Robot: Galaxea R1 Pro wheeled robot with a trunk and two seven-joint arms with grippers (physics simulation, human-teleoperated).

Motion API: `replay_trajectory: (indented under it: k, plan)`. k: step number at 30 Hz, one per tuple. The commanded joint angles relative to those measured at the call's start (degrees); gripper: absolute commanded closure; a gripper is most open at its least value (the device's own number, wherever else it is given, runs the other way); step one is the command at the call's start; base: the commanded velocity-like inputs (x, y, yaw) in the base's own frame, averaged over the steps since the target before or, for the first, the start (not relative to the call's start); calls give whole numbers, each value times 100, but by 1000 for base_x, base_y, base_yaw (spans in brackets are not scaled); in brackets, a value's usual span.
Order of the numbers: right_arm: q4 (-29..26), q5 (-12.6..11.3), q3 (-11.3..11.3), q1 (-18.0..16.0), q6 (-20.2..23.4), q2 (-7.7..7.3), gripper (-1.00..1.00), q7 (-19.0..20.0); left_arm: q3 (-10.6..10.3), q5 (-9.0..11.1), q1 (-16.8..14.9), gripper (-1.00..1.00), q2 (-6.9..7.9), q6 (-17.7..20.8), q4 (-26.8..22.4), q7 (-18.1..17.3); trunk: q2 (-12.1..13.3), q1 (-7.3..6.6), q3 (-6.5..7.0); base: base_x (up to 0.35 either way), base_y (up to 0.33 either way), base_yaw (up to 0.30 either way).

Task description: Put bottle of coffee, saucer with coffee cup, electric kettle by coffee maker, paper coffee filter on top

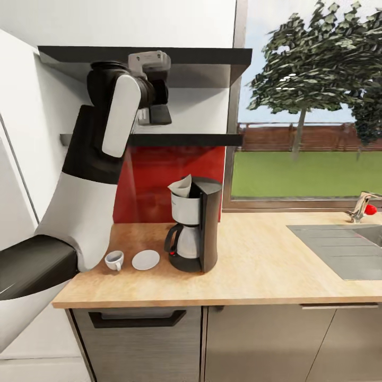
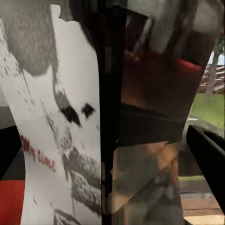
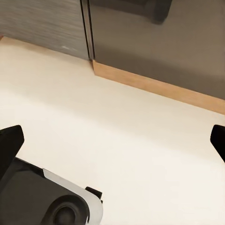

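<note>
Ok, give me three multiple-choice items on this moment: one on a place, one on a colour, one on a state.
1. Where does the tiny white espresso cup stand?
A. On the light-wood countertop, beside the small round white saucer
B. On the saucer
C. In the sink

2. What colour is the wall panel behind the tall black-and-silver coffee maker?
A. Grey
B. Red
C. Blue

3. How do the right gripper jaws stand?
A. Shut on the cup
B. Shut, empty
C. Wide apart, empty

Answers:
1 A: the cup sits on bare wood, with a gap to the saucer.
2 B: glossy red shows beside the machine.
3 C: the fingertips lie at opposite edges of the right wrist view, with floor between them.
</note>
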Motion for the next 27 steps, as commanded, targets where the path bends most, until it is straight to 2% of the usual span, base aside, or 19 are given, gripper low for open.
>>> replay_trajectory:
  k: [1,3,6,8,9,11,12,13,14,15,16,18,19,23,27]
  plan:
    - [5,-61,38,-3,-17,0,-100,31,-2,85,-5,100,0,31,-70,54,-6,2,-9,-4,0,0]
    - [5,-66,37,-3,-20,0,-100,28,-3,302,-2,100,0,40,-407,-95,-6,2,-9,-26,0,0]
    - [5,-70,29,-3,-21,-6,-100,25,-1,355,40,100,0,41,-548,-332,-6,2,-9,-154,0,0]
    - [1,-77,23,-6,-23,-15,-100,17,1,389,229,100,0,57,-843,-845,-6,2,-9,-148,0,0]
    - [0,-77,23,-8,-23,-15,-100,17,1,391,264,100,0,59,-892,-962,-6,2,-9,-80,0,0]
    - [2,-78,22,-7,-23,-19,-100,15,-5,401,424,100,0,66,-1029,-1563,-6,2,-9,-42,0,0]
    - [3,-78,21,-8,-23,-20,-100,15,-9,403,463,100,0,69,-1050,-1741,-6,2,-9,-26,0,0]
    - [4,-78,18,-10,-23,-23,-100,14,-15,405,538,100,0,88,-1081,-2113,-6,2,-9,-17,0,0]
    - [4,-80,17,-10,-23,-23,-100,14,-17,406,581,100,0,98,-1100,-2306,-6,2,-9,-13,0,0]
    - [1,-83,15,-11,-23,-26,-100,14,-21,407,678,100,0,113,-1155,-2687,-6,2,-9,-9,0,0]
    - [3,-88,14,-11,-23,-33,-100,11,-31,409,861,100,0,125,-1244,-3228,-6,2,-9,-4,0,0]
    - [2,-92,13,-12,-23,-38,-100,8,-33,409,1035,100,0,132,-1297,-3605,-6,2,-9,-23,0,0]
    - [0,-94,13,-12,-23,-40,-100,8,-34,409,1128,100,0,134,-1316,-3751,-6,2,-9,-132,0,0]
    - [-2,-95,8,-12,-23,-43,-100,6,-89,410,1397,100,0,137,-1340,-3964,-6,2,-9,-175,-17,0]
    - [-3,-96,5,-12,-23,-44,-100,5,-145,410,1598,100,0,138,-1349,-4553,-6,2,-9,-60,-9,0]
